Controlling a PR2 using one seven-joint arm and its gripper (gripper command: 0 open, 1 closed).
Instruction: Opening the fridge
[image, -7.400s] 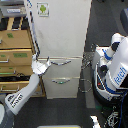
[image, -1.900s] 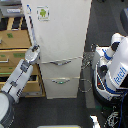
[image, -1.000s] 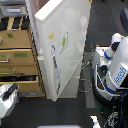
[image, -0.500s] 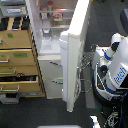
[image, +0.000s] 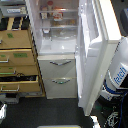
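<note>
The tall white fridge stands in the middle of the exterior view. Its large upper door is swung wide open toward the exterior view's right, its inner side with door shelves facing the opening. The white shelved interior shows, lit, with a few items on the upper shelves. The two lower drawers with curved silver handles are shut. My working arm and gripper are out of view; only a small pale part shows at the bottom left corner.
A tan wooden drawer cabinet stands against the fridge on the exterior view's left, one lower drawer partly pulled out. A white and blue robot stands right behind the open door. The floor is dark.
The upper door went from shut to wide open, swinging to the exterior view's right. My arm, earlier at the door's left edge, has dropped out of view at the bottom left.
</note>
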